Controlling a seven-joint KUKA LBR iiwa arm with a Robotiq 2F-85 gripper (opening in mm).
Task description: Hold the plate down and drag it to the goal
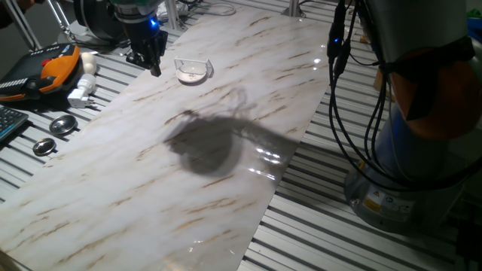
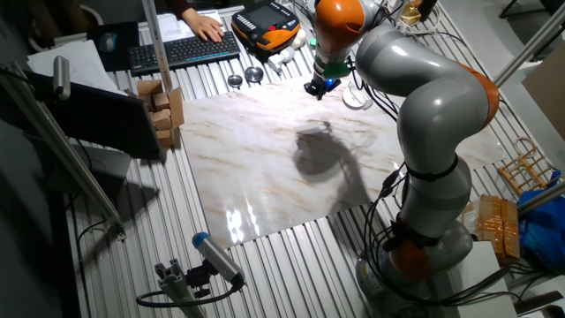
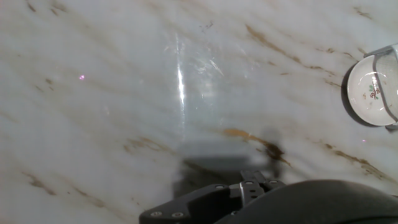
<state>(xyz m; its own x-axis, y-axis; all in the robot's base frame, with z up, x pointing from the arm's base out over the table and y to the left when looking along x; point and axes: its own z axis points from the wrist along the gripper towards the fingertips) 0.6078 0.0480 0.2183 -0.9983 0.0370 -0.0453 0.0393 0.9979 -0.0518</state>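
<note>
My hand (image 1: 151,62) hangs over the marble table (image 1: 173,173), holding nothing; its fingers are shut. The plate (image 1: 191,71) lies nearby, inside the clear bracket (image 1: 205,63), apart from it.

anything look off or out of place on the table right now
Nothing stands out. The plate sits upright inside the clear goal bracket on the marble board, with no spill or damage visible. The claw hangs beside it, not touching.
</note>
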